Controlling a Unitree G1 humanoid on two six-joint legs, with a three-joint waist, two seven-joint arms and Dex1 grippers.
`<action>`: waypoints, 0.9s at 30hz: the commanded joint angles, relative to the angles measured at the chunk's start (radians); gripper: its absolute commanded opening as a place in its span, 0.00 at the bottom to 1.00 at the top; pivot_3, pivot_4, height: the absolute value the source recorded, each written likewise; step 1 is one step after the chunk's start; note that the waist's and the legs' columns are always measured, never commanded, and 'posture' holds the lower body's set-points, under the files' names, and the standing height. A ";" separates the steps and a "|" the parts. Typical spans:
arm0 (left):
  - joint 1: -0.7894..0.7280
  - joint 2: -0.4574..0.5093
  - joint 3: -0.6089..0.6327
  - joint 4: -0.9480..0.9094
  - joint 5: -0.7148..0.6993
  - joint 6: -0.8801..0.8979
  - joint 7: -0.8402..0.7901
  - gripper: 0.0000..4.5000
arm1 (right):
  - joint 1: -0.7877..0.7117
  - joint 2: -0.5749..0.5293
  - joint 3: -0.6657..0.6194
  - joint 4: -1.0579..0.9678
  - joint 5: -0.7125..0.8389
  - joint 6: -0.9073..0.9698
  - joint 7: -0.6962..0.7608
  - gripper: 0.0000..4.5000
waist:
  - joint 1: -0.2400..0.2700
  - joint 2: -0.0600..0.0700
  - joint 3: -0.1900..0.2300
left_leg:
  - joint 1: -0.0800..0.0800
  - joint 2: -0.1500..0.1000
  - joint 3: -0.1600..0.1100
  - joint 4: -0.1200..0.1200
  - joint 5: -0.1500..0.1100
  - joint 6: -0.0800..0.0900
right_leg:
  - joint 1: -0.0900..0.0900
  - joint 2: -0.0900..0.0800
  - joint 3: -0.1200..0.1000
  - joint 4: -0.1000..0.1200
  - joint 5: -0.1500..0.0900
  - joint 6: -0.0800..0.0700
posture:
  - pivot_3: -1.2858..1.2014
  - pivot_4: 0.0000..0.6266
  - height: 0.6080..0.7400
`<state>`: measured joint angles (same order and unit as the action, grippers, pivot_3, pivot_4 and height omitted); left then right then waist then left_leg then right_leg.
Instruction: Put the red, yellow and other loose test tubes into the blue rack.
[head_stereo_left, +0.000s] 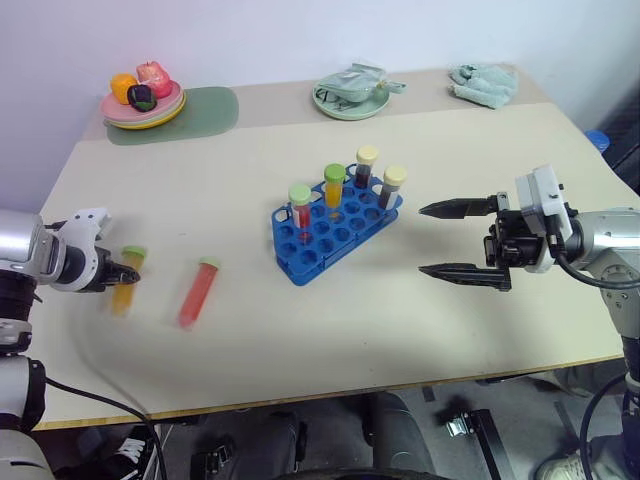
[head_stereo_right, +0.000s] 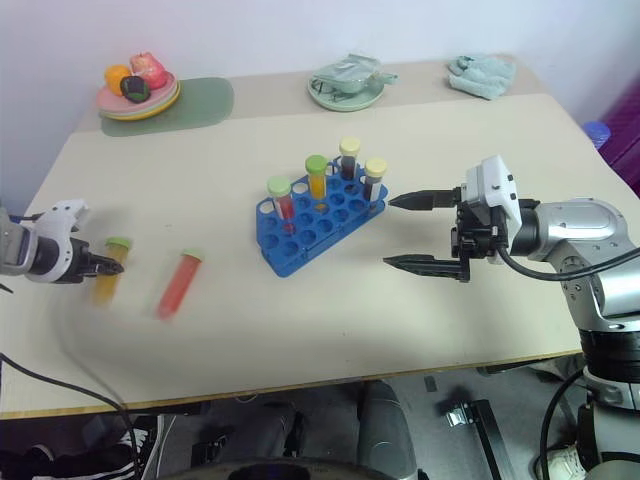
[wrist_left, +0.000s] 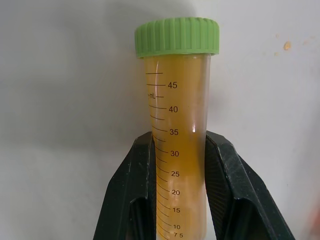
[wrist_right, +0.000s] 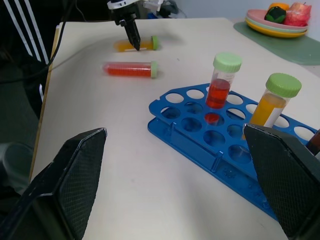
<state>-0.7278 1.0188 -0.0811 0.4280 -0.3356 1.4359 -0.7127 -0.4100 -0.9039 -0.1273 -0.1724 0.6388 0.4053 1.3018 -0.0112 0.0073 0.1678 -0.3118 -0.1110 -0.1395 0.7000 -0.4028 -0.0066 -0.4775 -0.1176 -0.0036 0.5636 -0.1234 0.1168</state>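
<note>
Rack (head_stereo_left: 330, 232): blue. Loose tube (head_stereo_left: 197, 292): red liquid, green cap. Second loose tube (wrist_left: 180, 140): yellow-orange liquid, green cap, black graduation marks. Gripper fingers (wrist_left: 230, 200): black. Table (head_stereo_left: 400, 320): beige. Placemat (head_stereo_left: 205, 110): pale green.

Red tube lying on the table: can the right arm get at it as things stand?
Probably not directly. The red tube lies past the blue rack, which stands with its four upright tubes between it and the open right gripper. The left gripper, shut on the yellow tube, is closer.
</note>
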 joint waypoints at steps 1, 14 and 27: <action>0.005 0.017 0.061 -0.044 0.009 -0.017 0.026 0.15 | -0.015 0.000 -0.024 -0.010 0.000 -0.018 -0.002 1.00 | -0.001 0.000 0.000 | 0.000 0.000 0.000 0.000 0.000 0.000 | 0.000 0.000 0.000 0.000 0.000 0.000 | 0.52 0.24 1.00; 0.197 -0.203 0.521 -0.472 -0.129 -0.787 0.017 0.15 | 0.010 0.027 -0.071 0.025 -0.036 -0.056 -0.088 1.00 | 0.001 -0.001 0.000 | -0.001 0.002 0.000 0.001 0.000 0.000 | 0.000 -0.001 0.000 -0.002 0.001 0.000 | 0.52 0.24 1.00; 0.129 -0.559 0.181 -0.608 -0.054 -1.205 -0.043 0.15 | 0.041 0.030 -0.119 0.033 -0.062 -0.068 -0.173 1.00 | 0.022 -0.001 -0.001 | 0.000 0.002 0.002 0.002 0.000 0.000 | 0.002 -0.001 0.000 -0.003 0.002 0.001 | 0.52 0.24 1.00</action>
<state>-0.5683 0.4707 0.1197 -0.1429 -0.4206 0.2870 -0.7814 -0.3758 -0.8580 -0.1935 -0.1222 0.5724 0.3553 1.1422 0.0105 0.0060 0.1669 -0.3121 -0.1093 -0.1373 0.7021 -0.4028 -0.0066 -0.4754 -0.1184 -0.0036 0.5607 -0.1210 0.1174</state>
